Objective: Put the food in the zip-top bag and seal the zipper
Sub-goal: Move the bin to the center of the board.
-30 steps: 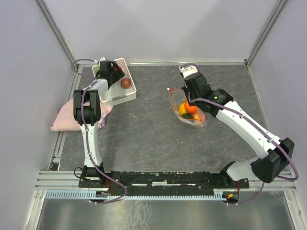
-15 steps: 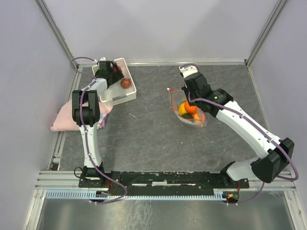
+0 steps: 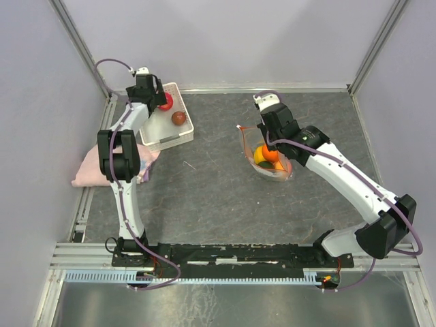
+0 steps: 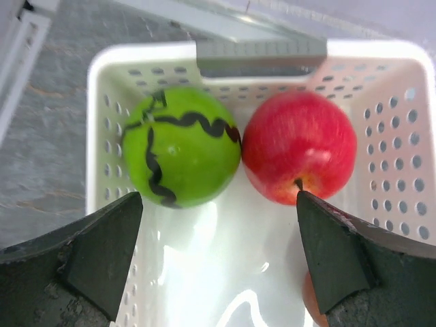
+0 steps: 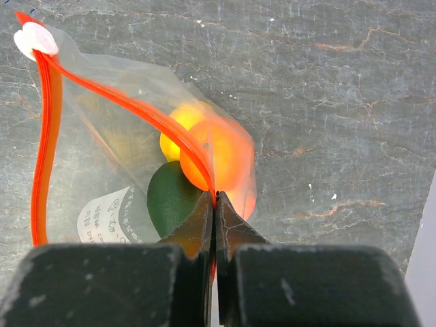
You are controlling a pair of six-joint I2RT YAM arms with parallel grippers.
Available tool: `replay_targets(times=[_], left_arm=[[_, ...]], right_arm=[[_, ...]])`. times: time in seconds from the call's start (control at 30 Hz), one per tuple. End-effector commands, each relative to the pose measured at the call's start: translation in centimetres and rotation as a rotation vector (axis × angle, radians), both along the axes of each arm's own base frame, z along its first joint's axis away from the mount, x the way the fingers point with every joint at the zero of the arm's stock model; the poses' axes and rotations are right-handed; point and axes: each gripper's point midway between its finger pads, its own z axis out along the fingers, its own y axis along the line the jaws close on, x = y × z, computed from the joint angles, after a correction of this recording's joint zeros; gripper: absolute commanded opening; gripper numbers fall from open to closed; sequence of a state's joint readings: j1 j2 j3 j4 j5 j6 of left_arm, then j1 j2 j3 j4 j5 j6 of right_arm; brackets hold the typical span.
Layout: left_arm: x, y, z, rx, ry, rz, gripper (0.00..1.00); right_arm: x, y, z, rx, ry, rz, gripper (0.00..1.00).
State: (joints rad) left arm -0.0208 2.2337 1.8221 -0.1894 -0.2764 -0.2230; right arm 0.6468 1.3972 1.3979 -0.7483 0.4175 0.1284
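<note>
The zip-top bag (image 3: 274, 170) lies on the table (image 3: 204, 197) at 3 o'clock from centre. Its long axis runs roughly 10 to 4 o'clock, with the mouth toward 9. An orange fruit (image 5: 225, 160) sits inside with yellow and dark green pieces. The right gripper (image 5: 214, 199) is clenched on the zipper (image 5: 136, 109), apparently holding the mouth agape for loading. At 10 o'clock, the left gripper (image 4: 216, 204) hangs over the white basket (image 4: 136, 54), jaws released wide. They straddle a green fruit (image 4: 180, 146) and a red apple (image 4: 300, 157), judged the next pick.
</note>
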Motion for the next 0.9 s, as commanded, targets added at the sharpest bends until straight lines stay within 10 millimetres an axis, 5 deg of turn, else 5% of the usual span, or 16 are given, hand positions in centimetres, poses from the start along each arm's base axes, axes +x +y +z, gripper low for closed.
replay_targets(times=[0.0, 0.13, 0.4, 0.87], left_arm=[[1.8, 2.5, 4.8, 0.158, -0.06, 0.02, 1.0], [1.4, 1.5, 3.3, 0.091, -0.003, -0.007, 1.0], [-4.1, -4.0, 2.5, -0.158, 0.011, -0.08, 0.98], [-10.8, -9.2, -1.7, -0.249, 0.2, -0.121, 0.97]], right_arm=[[0.6, 0.7, 0.6, 0.018, -0.026, 0.014, 0.02], [0.7, 0.6, 0.5, 0.009, -0.027, 0.008, 0.02], [1.0, 0.9, 0.0, 0.0, -0.013, 0.013, 0.02], [0.8, 0.8, 0.7, 0.022, -0.034, 0.012, 0.02]])
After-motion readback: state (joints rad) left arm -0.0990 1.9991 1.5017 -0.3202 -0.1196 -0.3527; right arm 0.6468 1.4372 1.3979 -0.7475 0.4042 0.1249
